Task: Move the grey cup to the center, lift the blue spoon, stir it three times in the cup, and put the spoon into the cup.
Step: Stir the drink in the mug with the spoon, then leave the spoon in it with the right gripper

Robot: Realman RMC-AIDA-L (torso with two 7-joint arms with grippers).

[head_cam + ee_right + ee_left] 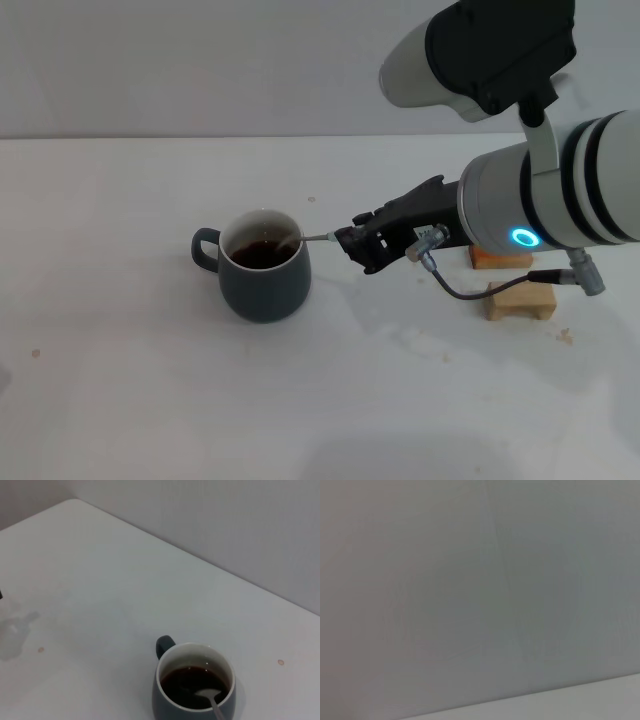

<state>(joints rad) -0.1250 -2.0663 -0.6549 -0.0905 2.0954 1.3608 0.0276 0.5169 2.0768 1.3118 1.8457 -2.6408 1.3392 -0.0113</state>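
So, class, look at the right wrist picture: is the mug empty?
No. The mug holds dark liquid, and the bowl of the spoon sits in it.

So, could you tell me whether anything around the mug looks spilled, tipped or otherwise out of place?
Nothing stands out. The grey cup stands upright with its dark liquid inside and none visible on the white table. The right end effector holds the blue spoon, whose bowl dips into the liquid. Two small wooden blocks sit beside the right arm.
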